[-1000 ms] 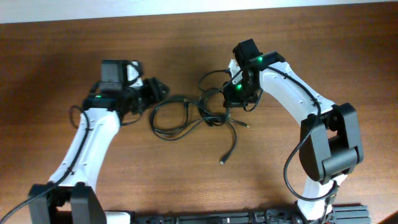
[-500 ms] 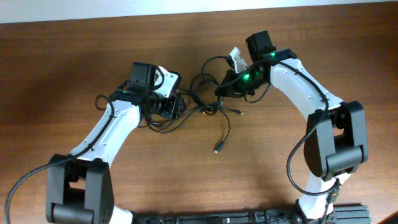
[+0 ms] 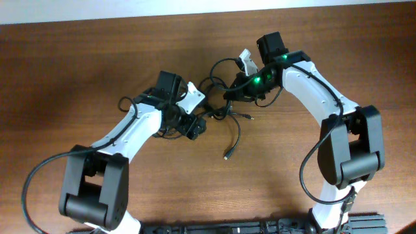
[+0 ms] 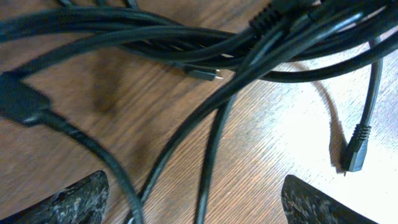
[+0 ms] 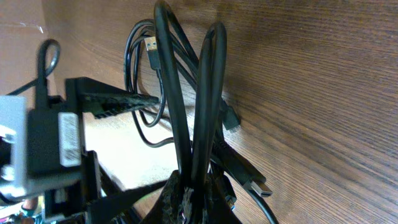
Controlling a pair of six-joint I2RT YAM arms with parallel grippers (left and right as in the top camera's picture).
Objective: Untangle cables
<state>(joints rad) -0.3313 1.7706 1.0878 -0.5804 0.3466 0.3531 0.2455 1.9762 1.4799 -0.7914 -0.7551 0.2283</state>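
The cables (image 3: 221, 114) are a tangle of thin black cords on the wooden table between the two arms. One loose end trails to a plug (image 3: 226, 156). My left gripper (image 3: 195, 127) is open and low over the left side of the tangle. In the left wrist view, strands (image 4: 211, 93) run between its spread fingertips (image 4: 193, 205). My right gripper (image 3: 234, 91) is shut on the cables at the tangle's upper right. In the right wrist view its fingers (image 5: 199, 196) pinch two strands (image 5: 186, 106) that rise in loops, with a flat plug (image 5: 255, 183) beside them.
The table's far edge meets a white wall (image 3: 195, 10). A small plug (image 4: 356, 149) lies on the wood at the right of the left wrist view. The left arm's wrist housing (image 5: 43, 149) is close to the held strands in the right wrist view.
My left gripper has moved right and slightly down, onto the left part of the tangle. My right gripper shifted up and right early on with the cables in it, then held still.
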